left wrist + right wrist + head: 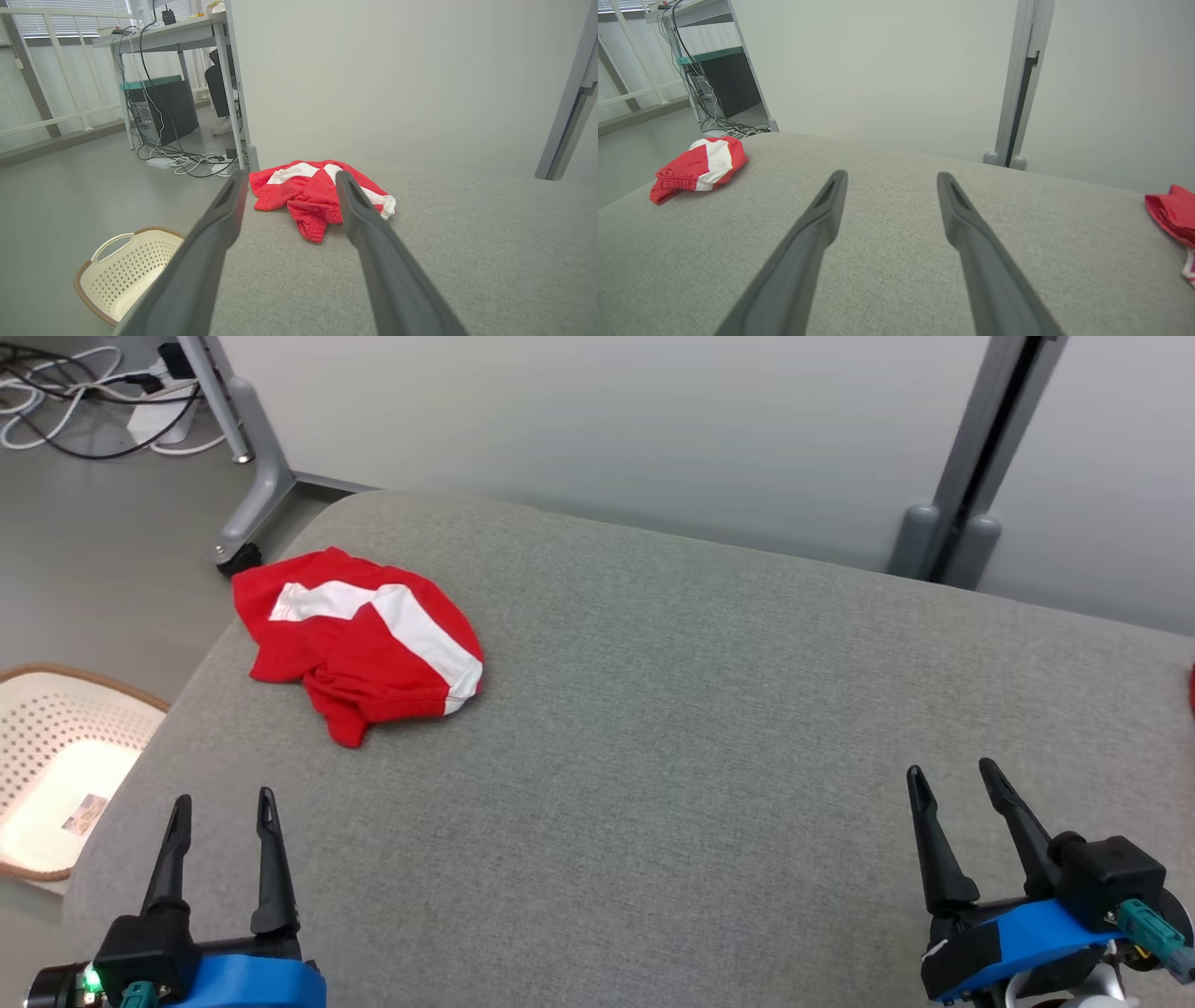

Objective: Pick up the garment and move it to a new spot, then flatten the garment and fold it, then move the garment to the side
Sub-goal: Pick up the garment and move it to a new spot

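Garment (359,639), red with a white stripe, lies crumpled near the far left corner of the grey cushion (709,728); my left gripper (222,810) and right gripper (962,782) hover spread and empty, well short of it; pickup not yet begun, I judge; next, my left arm must reach forward and pinch a bunched fold.

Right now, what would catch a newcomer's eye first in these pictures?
The crumpled red garment with white stripes stands out most, lying near the far left edge of the grey padded surface. The left claw and right claw are both open at the near corners, holding nothing. A cream basket sits on the floor at the left, and another red cloth lies at the surface's right edge.
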